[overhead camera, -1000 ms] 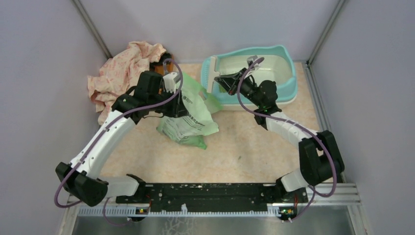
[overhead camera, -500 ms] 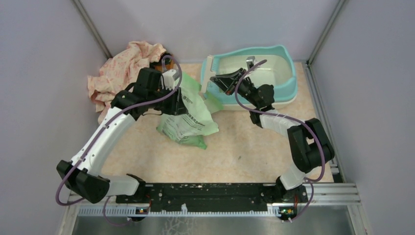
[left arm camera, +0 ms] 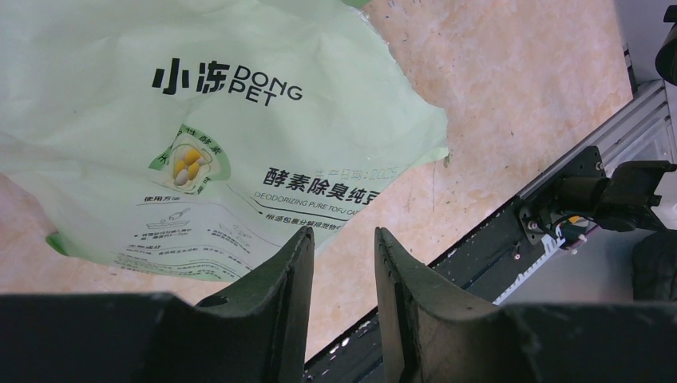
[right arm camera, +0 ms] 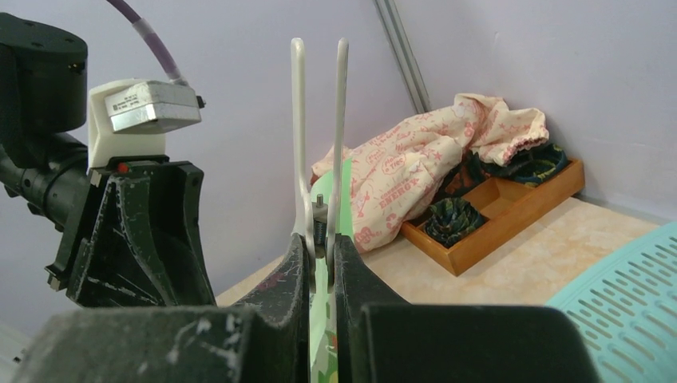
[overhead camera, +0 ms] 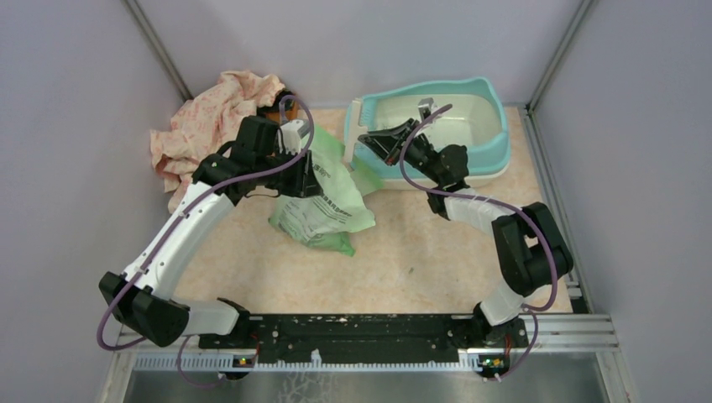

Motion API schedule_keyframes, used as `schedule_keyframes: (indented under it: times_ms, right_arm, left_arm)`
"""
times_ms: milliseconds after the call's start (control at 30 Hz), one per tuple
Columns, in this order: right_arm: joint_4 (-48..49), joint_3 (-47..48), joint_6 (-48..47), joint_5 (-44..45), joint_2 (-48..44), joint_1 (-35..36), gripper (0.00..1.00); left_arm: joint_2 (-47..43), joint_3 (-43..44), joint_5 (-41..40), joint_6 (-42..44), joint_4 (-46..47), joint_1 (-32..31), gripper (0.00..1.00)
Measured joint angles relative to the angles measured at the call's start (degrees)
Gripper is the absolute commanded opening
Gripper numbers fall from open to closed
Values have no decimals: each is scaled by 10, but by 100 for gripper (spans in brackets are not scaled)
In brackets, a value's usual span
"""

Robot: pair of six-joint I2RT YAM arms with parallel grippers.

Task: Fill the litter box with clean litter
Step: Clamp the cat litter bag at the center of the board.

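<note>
The litter box (overhead camera: 497,117), teal-rimmed with a cream basin, stands at the back right; its perforated ledge (right arm camera: 635,295) shows in the right wrist view. No clean litter is in view. A pale green printed bag (overhead camera: 323,206) lies left of the box. My left gripper (overhead camera: 302,172) hangs over the bag's upper end, open, with nothing between its fingers (left arm camera: 343,233); the bag (left arm camera: 199,120) lies below it. My right gripper (overhead camera: 371,139) hovers by the box's left end, shut on a white spring clip (right arm camera: 319,120) whose two long arms stick out past the fingers.
A pink patterned cloth (overhead camera: 214,122) is heaped at the back left, partly over a small wooden tray (right arm camera: 511,211) holding dark woven rings. Grey walls close in both sides and the back. A black mounting rail (overhead camera: 361,327) runs along the near edge.
My left gripper's jaws have opened wider above the bag. My right arm has shifted a little to the left, carrying the white clip along.
</note>
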Motion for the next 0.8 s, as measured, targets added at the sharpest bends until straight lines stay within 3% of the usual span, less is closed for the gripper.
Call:
schedule_keyframes:
  times_ms: [800]
  right_arm:
    - [-61,0,-53,1,16,37,0]
  left_arm:
    - [0,-3,3,0,1,0,39]
